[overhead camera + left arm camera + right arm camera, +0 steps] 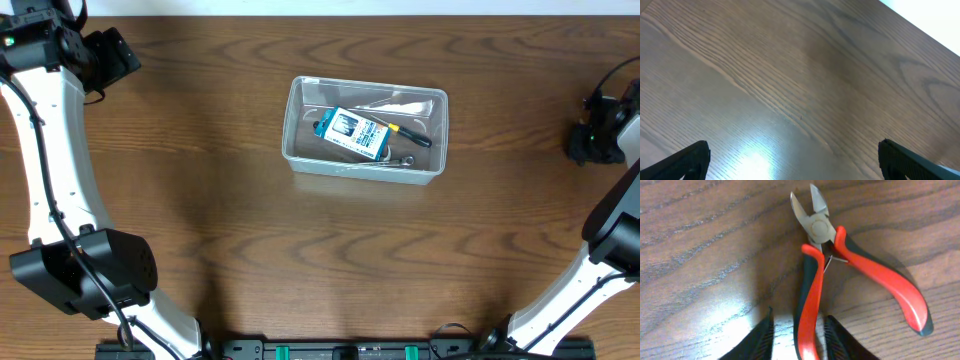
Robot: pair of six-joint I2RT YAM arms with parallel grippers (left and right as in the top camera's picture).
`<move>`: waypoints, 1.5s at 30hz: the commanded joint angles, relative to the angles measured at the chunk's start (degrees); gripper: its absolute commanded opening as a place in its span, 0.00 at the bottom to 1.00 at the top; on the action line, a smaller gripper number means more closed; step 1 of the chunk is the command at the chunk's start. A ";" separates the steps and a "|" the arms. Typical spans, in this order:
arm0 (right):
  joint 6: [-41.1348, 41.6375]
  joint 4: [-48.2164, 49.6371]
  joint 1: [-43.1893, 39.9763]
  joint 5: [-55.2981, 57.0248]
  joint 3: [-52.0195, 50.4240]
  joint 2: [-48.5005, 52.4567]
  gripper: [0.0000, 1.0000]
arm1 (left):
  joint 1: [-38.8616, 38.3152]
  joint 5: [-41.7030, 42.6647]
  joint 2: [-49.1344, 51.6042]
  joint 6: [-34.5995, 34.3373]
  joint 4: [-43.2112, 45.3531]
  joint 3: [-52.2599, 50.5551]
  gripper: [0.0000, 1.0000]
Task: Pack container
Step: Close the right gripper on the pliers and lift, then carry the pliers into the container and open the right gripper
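Careful: your right end effector (800, 325) straddles one handle of the side cutters (819, 228), well right of the container (300, 160). Whether it pinches yet is unclear. Held off-centre, they may swivel loose.

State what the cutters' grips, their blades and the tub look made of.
Cutters' grips: red and black moulded plastic or rubber, smooth, faintly glossy. Blades: bare steel, likely, by the grey metallic sheen. Container: clear plastic; its contents show through the walls.

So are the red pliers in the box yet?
Out. The pliers lie on the table, one handle between the fingers of the right gripper, away from the container.
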 commanded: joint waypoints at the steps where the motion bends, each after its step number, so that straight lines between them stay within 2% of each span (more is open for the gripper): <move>1: 0.74 -1.07 0.44 1.53 -0.13 1.92 0.27 | -0.02 -0.92 0.22 0.09 -0.13 0.26 0.98; 6: 0.76 -1.16 0.50 1.53 -0.11 1.92 0.07 | -0.02 -0.92 0.22 0.09 -0.13 0.26 0.98; 8: 1.03 -1.14 0.50 1.51 -0.09 1.92 0.01 | -0.02 -0.92 0.22 0.09 -0.13 0.26 0.98; 18: 1.81 -2.60 0.83 1.46 1.97 1.53 0.01 | -0.02 -0.92 0.22 0.09 -0.13 0.26 0.98; 31: 1.79 -15.08 6.69 1.46 22.75 1.33 0.01 | -0.02 -0.92 0.22 0.09 -0.13 0.26 0.98; 39: 0.59 -22.10 15.91 1.01 35.39 1.33 0.01 | -0.02 -0.92 0.22 0.09 -0.13 0.26 0.98; 45: -1.95 -27.56 26.18 0.83 42.53 1.33 0.01 | -0.02 -0.92 0.22 0.09 -0.13 0.26 0.98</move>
